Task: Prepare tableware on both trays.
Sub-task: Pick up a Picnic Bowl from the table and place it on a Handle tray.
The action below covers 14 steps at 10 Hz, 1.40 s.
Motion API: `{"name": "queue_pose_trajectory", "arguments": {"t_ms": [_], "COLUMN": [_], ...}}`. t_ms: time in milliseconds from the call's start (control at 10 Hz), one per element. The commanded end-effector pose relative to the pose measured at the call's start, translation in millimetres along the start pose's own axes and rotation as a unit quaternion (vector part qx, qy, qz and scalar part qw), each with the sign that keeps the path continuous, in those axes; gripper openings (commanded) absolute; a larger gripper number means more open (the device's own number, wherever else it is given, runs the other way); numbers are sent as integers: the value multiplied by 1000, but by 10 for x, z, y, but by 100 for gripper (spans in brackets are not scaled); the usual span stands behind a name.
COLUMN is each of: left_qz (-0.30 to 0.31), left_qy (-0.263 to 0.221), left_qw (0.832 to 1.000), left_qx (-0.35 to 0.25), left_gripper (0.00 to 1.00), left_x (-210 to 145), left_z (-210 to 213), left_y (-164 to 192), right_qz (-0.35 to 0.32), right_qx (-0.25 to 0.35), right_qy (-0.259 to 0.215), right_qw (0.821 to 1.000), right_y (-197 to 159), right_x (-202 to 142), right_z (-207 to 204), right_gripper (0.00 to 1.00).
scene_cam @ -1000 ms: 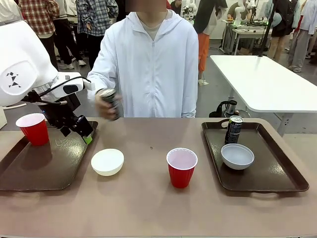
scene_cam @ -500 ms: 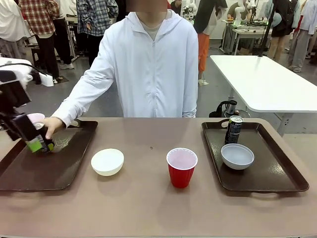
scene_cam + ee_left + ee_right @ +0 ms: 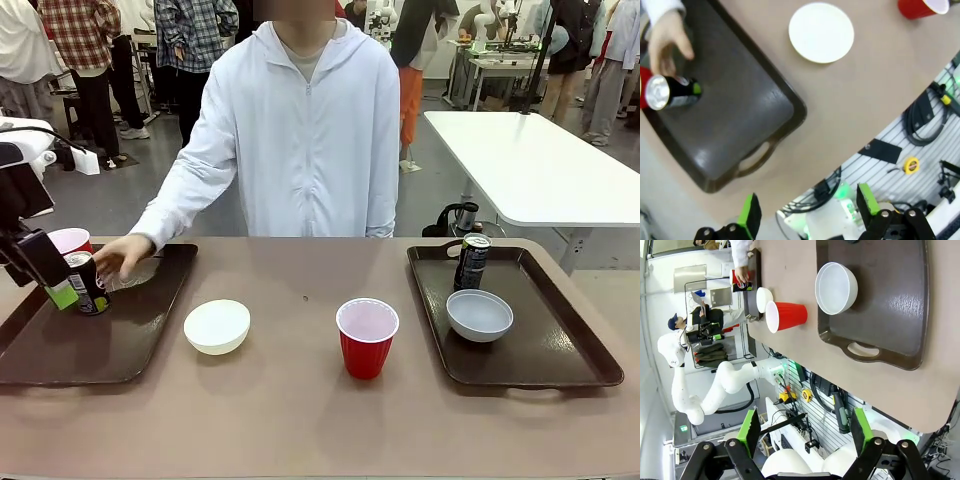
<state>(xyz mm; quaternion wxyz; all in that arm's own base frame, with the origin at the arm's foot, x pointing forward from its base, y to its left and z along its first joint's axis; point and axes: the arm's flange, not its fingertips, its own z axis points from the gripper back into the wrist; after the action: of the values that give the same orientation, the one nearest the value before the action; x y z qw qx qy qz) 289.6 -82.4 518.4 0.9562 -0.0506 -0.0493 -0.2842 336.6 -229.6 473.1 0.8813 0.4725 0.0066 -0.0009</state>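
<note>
The left tray (image 3: 120, 330) holds a red cup (image 3: 70, 240) at its far corner and a dark can (image 3: 88, 283) standing beside it. A person's hand (image 3: 125, 257) hovers just right of that can, off it. My left gripper (image 3: 48, 278) hangs open at the tray's left edge, well above the tray and away from the can; from the left wrist, the can (image 3: 672, 91) and the hand (image 3: 667, 40) lie far beyond the open left gripper (image 3: 807, 210). On the bare table sit a cream bowl (image 3: 217, 326) and a second red cup (image 3: 367, 337). The right tray (image 3: 560, 350) carries a can (image 3: 472, 262) and a grey-white bowl (image 3: 479, 315). My right gripper (image 3: 805, 432) is open, high up and clear of the right tray (image 3: 890, 315).
The person in a white hooded jacket (image 3: 305, 130) stands at the far side, one arm reaching to the left tray. A second white table (image 3: 540, 170) stands behind on the right. Bare tabletop runs between the two trays and along the near edge.
The person brought the can down onto the left tray and let go of it. My left gripper drew back from over the tray to its left edge.
</note>
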Motion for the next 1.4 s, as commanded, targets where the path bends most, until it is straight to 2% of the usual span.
{"name": "queue_pose_trajectory", "arguments": {"t_ms": [0,600,700,900,1100,1300], "left_qz": [-3,-1,36,78,120,139], "left_qy": [2,0,15,30,12,-2], "left_qw": [1000,1000,998,992,987,987], "left_qx": [1,0,49,92,110,83], "left_gripper": [100,100,100,100,100,100], "left_x": [-8,1,212,602,885,1113], "left_z": [5,1,-118,-287,-398,-582], "left_y": [-23,-7,-114,-257,-386,-453], "right_qz": [1,1,1,1,1,1], "right_qx": [5,5,5,5,5,5], "right_qy": [-3,-3,-3,-3,-3,-3], "right_qw": [1000,1000,1000,1000,1000,1000], "right_y": [24,24,24,24,24,24], "right_x": [-9,-9,-9,-9,-9,-9], "right_z": [8,8,8,8,8,8], "right_gripper": [95,95,95,95,95,95]}}
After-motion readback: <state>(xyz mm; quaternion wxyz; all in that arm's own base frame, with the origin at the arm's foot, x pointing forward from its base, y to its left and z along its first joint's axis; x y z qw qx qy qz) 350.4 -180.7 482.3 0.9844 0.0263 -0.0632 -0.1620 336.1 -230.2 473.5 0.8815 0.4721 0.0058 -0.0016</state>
